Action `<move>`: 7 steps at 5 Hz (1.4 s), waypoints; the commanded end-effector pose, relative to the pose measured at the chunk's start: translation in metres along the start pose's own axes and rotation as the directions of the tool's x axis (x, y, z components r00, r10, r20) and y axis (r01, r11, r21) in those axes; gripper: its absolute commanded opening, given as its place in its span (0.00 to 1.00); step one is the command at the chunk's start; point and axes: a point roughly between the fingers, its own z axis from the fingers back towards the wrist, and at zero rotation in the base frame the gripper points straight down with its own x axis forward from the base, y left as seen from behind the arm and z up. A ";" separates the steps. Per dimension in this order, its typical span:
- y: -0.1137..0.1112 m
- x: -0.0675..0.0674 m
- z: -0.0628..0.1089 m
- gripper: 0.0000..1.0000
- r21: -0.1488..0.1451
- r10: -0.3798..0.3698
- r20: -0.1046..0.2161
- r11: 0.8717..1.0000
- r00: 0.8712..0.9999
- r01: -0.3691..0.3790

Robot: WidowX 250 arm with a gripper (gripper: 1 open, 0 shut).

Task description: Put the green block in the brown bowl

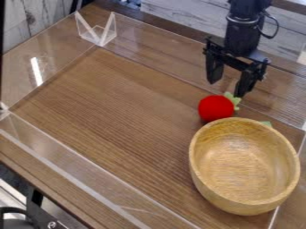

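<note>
A red ball (216, 108) lies on the wooden table just behind the brown bowl (199, 154), a wide light wooden bowl at the front right with nothing in it. Only a small pale green sliver of the green block (235, 101) shows, at the bowl's rear edge; the rest is hidden behind the bowl. My gripper (231, 88) hangs pointing down just behind and above the ball. Its black fingers (213, 79) stand apart, open, with nothing between them.
Low clear plastic walls (48, 134) fence the table on the left and front. A clear plastic stand (96, 29) sits at the back left corner. The wooden surface (107, 98) stretches to the left of the ball.
</note>
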 end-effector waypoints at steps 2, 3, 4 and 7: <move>-0.007 0.004 -0.001 1.00 0.002 -0.100 0.037 0.995 0.994 0.100; -0.014 0.002 0.013 1.00 0.015 -0.060 0.045 0.998 0.997 0.060; -0.022 -0.001 0.030 1.00 0.027 -0.019 0.060 0.999 0.998 0.017; 0.010 0.001 0.010 1.00 0.021 0.054 0.053 0.998 0.997 -0.055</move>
